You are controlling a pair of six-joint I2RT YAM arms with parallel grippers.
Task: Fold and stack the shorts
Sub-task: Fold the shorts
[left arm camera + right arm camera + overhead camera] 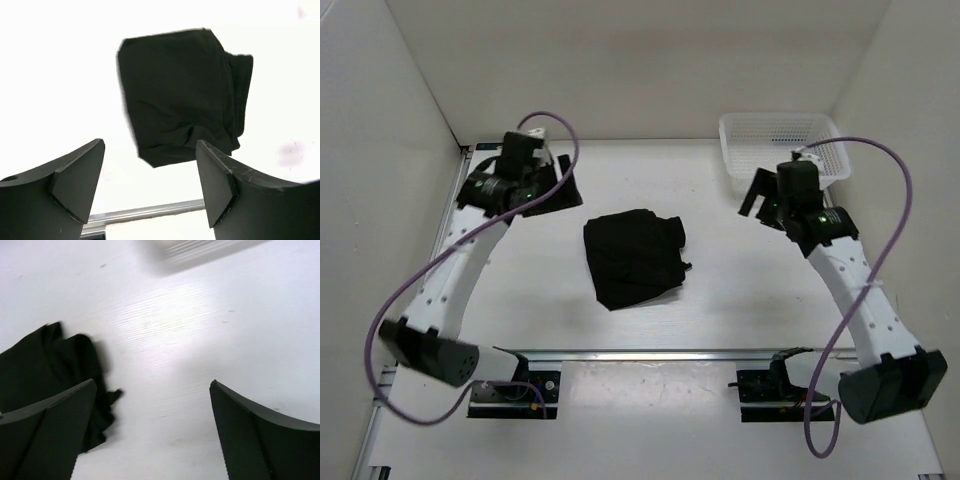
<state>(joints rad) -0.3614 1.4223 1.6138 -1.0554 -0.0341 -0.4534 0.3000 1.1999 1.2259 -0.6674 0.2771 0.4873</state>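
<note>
We find the shorts [635, 258] folded in the middle of the bench [750, 310], with a flap [682, 266] loose toward its right edge. Both the left fingers [75, 182] and right fingers [55, 440] stand wide and empty. We judge that flap wants tucking first.

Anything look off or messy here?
Minor only: the shorts lie folded but rotated askew, with uneven layers and a small tab poking out on the side nearer the white basket. Nothing spilled or damaged.

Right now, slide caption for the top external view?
Folded black shorts centred on the table; left fingers and right fingers open, clear of the cloth; white basket far right.
</note>
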